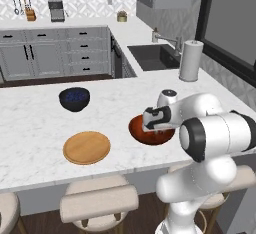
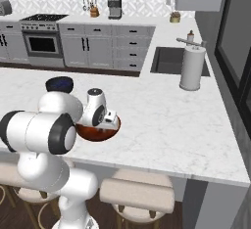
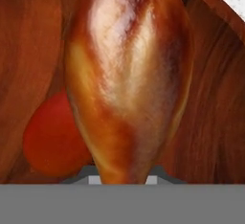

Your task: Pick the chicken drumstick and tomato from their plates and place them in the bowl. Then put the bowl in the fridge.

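Note:
The reddish-brown bowl [image 1: 141,134] [image 2: 98,134] sits on the marble counter in front of the arm. My gripper [image 1: 153,129] [image 2: 110,124] [image 3: 122,178] reaches down into it, shut on the thin bone end of the chicken drumstick [image 3: 129,79]. The drumstick's meaty end hangs over the bowl's wooden-looking inside [image 3: 210,103]. The red tomato [image 3: 52,141] lies in the bowl beside and behind the drumstick. A flat tan wooden plate [image 1: 86,147] lies bare on the counter to the left of the bowl. The fridge is out of view.
A small dark blue bowl [image 1: 74,98] [image 2: 59,83] stands further back on the counter. A paper towel roll [image 1: 190,60] [image 2: 191,69] stands beside the sink [image 1: 152,56] [image 2: 174,60]. Padded stools [image 1: 100,200] line the counter's near edge.

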{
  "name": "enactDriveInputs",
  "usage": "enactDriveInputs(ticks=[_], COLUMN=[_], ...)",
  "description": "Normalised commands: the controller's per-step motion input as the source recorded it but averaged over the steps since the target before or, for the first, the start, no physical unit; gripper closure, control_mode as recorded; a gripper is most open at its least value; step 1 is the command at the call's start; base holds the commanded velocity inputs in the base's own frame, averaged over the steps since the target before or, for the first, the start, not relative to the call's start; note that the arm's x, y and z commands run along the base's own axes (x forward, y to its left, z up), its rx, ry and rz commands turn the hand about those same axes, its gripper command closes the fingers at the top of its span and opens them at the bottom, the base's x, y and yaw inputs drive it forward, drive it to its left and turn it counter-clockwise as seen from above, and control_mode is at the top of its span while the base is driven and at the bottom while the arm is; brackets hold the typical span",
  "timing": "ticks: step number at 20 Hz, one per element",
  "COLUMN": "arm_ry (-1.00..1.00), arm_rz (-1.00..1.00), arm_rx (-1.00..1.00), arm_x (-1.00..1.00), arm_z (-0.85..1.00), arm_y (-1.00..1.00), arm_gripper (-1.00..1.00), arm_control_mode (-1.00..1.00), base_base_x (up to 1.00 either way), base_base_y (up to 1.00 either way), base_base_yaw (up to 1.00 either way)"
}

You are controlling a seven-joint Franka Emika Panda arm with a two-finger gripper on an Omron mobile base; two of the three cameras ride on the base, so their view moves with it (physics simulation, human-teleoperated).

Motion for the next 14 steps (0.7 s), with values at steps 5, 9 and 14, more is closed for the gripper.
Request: enactDriveInputs(ticks=[5, 9, 14], arm_ry=[0.00, -0.09, -0.18], arm_rz=[0.00, 0.00, -0.06], arm_rx=[0.00, 0.00, -0.02], arm_x=[0.00, -0.18, -0.57], arm_z=[0.00, 0.10, 0.43], arm_y=[0.03, 0.03, 0.07], arm_gripper=[-1.00, -1.00, -1.00], arm_control_mode=[-1.00, -1.00, -1.00], base_base_x=[0.00, 0.00, 0.00], base_base_y=[0.00, 0.00, 0.00], base_base_yaw=[0.00, 0.00, 0.00])
